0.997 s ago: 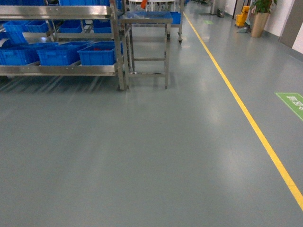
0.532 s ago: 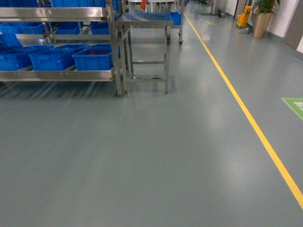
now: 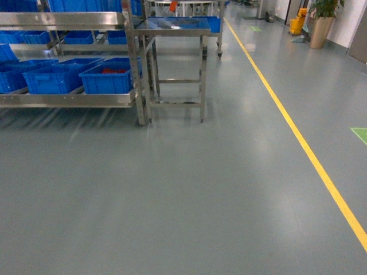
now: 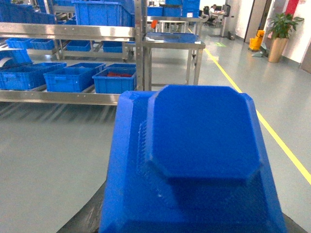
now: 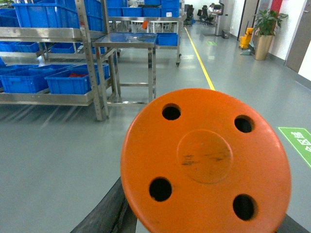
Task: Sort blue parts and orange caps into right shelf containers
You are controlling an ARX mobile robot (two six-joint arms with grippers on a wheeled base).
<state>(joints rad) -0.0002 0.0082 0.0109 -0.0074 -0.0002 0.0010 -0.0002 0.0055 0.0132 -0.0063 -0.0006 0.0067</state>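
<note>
Blue part [image 4: 194, 160] filling left wrist view, orange cap [image 5: 206, 160] filling right; gripper on either arm closed on its item.

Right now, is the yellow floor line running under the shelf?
No, in the head view the yellow line runs along open floor well right of the shelf.

- A steel shelf rack [image 3: 69, 98] is seen standing on the grey floor [image 3: 172, 200], well ahead of both claws.
- 3 blue crates [image 3: 109, 80] are held side by side on its lower shelf.
- A steel table [image 3: 175, 26] is placed just beside it.
</note>
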